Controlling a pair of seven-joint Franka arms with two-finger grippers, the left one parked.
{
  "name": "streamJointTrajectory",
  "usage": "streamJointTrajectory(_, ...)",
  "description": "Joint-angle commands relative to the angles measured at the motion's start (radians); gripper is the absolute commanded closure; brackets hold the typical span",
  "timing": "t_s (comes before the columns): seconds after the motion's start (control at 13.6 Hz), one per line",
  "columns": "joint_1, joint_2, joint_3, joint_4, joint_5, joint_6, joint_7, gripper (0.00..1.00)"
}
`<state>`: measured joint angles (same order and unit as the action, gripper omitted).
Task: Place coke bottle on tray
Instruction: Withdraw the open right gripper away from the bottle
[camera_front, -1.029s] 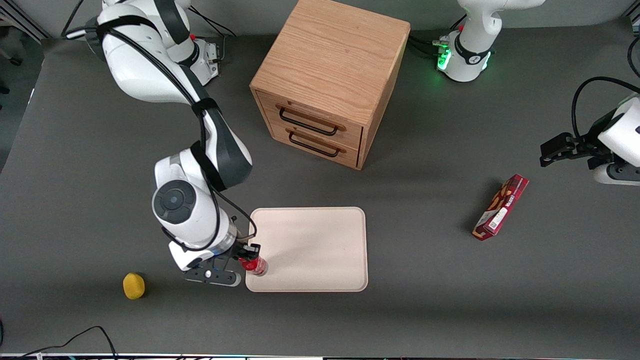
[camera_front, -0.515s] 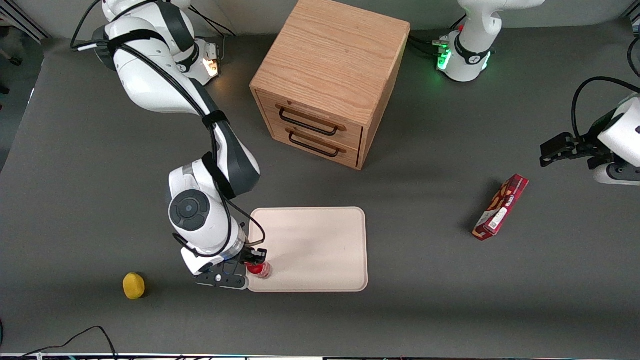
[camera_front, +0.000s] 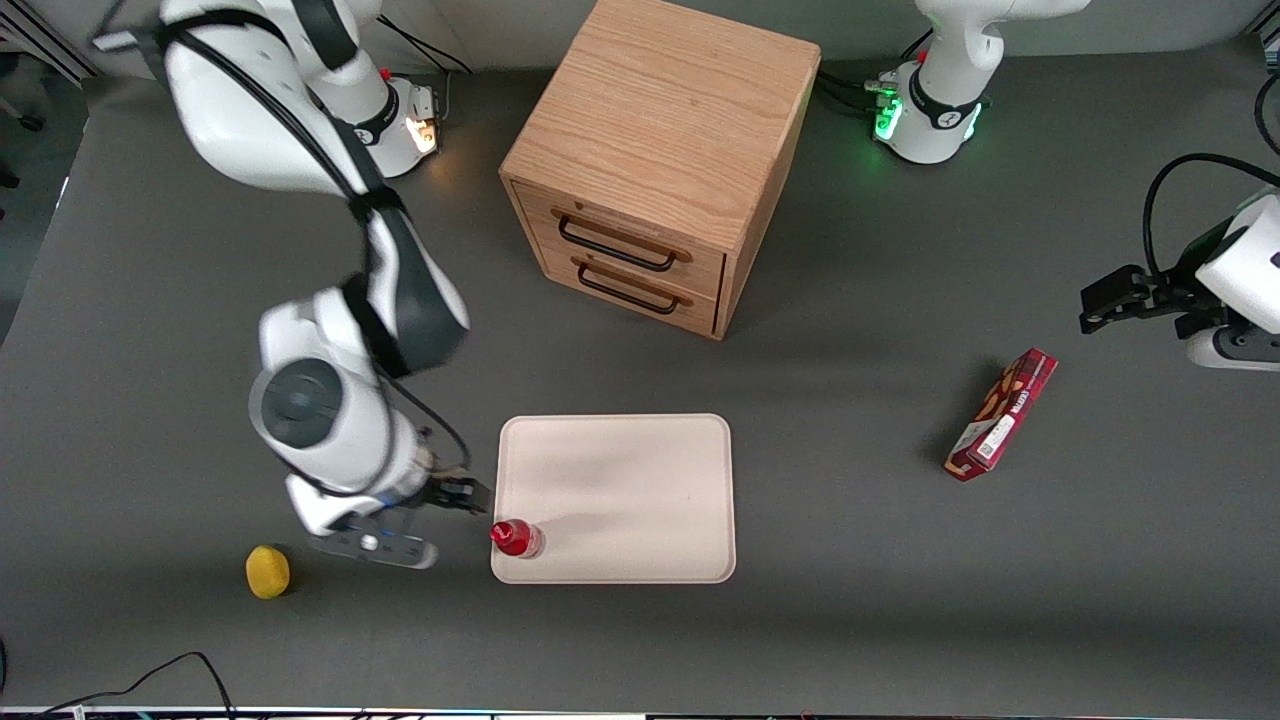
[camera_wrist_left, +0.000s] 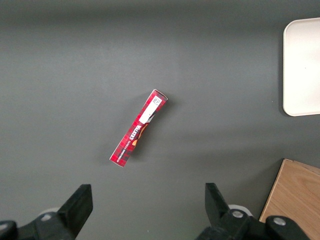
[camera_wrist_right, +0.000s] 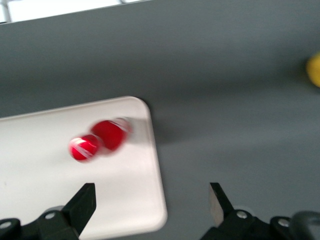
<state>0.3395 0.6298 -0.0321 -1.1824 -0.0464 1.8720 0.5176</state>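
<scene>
My gripper (camera_front: 462, 494) is spread wide with nothing in it, hanging over the bench (camera_front: 150, 400) just beside the tray (camera_front: 620, 480). Coke bottle (camera_front: 517, 538) stands upright in the tray's corner nearest my camera.

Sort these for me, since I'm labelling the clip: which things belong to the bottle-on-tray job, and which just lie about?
Job: coke bottle, upright on the tray near its corner; gripper, fingers open, over the table beside the tray.

Lying about: lemon, drawer cabinet, snack box toward the parked arm's end.
</scene>
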Motion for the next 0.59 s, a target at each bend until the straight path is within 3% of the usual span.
streamJointTrajectory(0.0, -0.1, -0.468, 0.026, -0.521, 0.005, 0.023, -0.137, 0.0)
streamJointTrajectory(0.22, -0.267, -0.735, 0.095, -0.722, 0.051, 0.003, -0.224, 0.0)
streamJointTrajectory(0.37, -0.351, -0.76, 0.156, -0.698, 0.057, -0.069, -0.24, 0.0)
streamJointTrajectory(0.51, -0.373, -0.748, 0.175, -0.654, 0.057, -0.082, -0.238, 0.0)
